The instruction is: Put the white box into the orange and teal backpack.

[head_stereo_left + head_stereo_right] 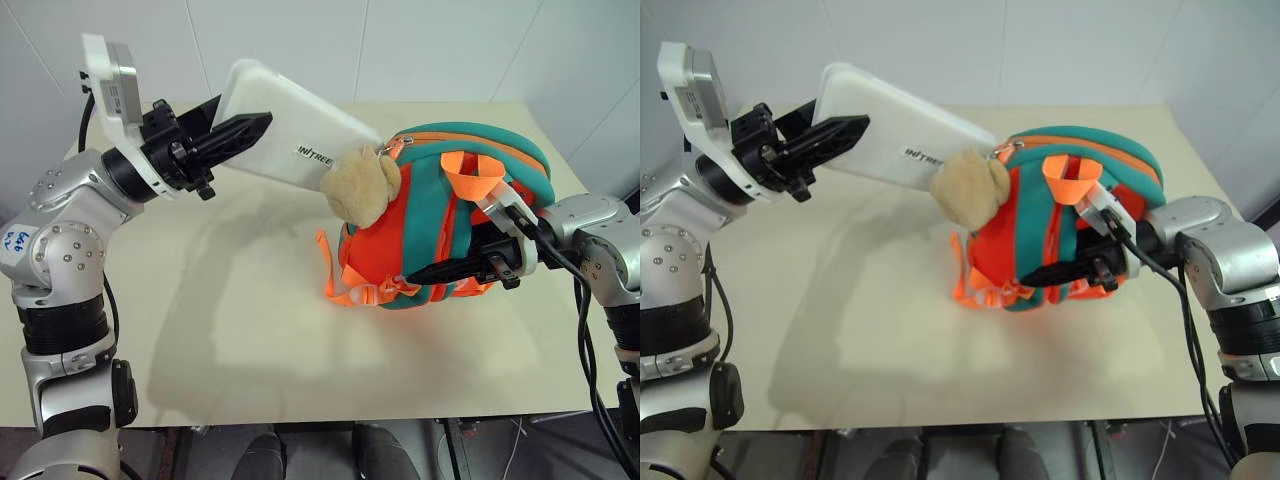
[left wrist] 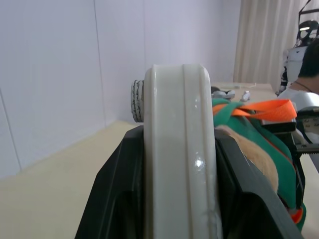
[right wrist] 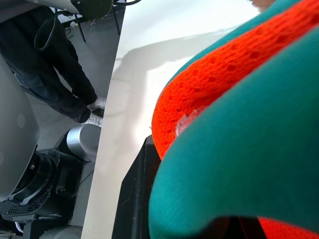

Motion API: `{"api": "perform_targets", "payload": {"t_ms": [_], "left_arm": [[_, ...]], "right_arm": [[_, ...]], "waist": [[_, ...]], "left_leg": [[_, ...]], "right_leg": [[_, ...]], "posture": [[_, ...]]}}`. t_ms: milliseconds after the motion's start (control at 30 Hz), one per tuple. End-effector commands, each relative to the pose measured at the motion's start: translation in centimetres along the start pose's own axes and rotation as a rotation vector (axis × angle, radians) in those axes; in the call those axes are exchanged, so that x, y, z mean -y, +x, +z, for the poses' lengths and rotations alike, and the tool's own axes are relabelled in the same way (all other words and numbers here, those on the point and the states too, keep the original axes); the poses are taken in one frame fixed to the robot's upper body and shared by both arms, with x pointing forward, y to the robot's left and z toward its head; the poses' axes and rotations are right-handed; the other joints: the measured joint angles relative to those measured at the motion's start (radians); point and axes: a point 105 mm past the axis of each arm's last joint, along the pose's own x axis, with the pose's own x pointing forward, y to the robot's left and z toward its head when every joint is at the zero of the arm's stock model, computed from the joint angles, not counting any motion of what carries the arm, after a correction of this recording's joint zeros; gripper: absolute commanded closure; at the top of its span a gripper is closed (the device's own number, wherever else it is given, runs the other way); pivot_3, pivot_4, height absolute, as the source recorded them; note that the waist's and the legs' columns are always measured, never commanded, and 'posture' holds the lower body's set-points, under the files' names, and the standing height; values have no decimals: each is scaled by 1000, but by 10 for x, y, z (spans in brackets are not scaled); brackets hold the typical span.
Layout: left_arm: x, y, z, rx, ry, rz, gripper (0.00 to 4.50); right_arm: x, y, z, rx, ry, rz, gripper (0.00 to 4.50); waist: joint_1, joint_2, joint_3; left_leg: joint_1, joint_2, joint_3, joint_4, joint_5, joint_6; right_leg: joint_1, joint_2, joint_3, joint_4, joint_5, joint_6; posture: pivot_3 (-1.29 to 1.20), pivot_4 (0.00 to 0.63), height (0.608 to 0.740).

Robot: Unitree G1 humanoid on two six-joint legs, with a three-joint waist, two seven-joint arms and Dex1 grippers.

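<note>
A beige table (image 1: 250, 330) with a smooth matte top held the orange and teal backpack (image 1: 430, 240), which lay toward the robot's right side. The backpack was bulky, made of bright orange mesh fabric with teal padded straps, orange webbing loops and plastic buckles. A tan plush toy (image 1: 362, 185) with a fuzzy surface hung at its zipper end. The right gripper (image 1: 425, 272) was clamped on the backpack's lower orange and teal edge. Farther back and to the left, the left gripper (image 1: 245, 130) pinched the white box (image 1: 290, 135) between its black fingers, holding it above the table, tilted, its far end touching the plush toy. The box was flat, glossy plastic with rounded corners; small dark lettering on it looked like "UNITREE".
</note>
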Motion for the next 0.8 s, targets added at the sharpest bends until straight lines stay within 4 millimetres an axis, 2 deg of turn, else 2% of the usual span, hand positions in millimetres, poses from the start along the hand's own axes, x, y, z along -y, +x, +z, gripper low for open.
{"api": "perform_targets", "payload": {"t_ms": [33,167,400,800], "left_arm": [[3,3,20,86,10,-35,3124],[4,6,19,103,-84,-49,3124],[18,6,8,31,-227,-110,3124],[40,-4,13,-3,-89,-213,3124]], "right_arm": [[-4,-2,11,22,-53,17,3845],[-4,-2,10,23,-54,14,3845],[-3,-1,10,26,-52,4,3845],[-2,1,10,34,-56,6,3845]], "waist": [[0,0,0],[0,0,0],[0,0,0],[-1,0,0]], "left_leg": [[0,0,0,0,0,0],[0,0,0,1,0,0],[0,0,0,2,0,1],[0,0,0,2,0,1]], "right_leg": [[0,0,0,0,0,0],[0,0,0,0,0,0],[0,0,0,1,0,0],[0,0,0,1,0,0]], "posture": [[0,150,740],[0,150,740],[0,150,740],[0,150,740]]}}
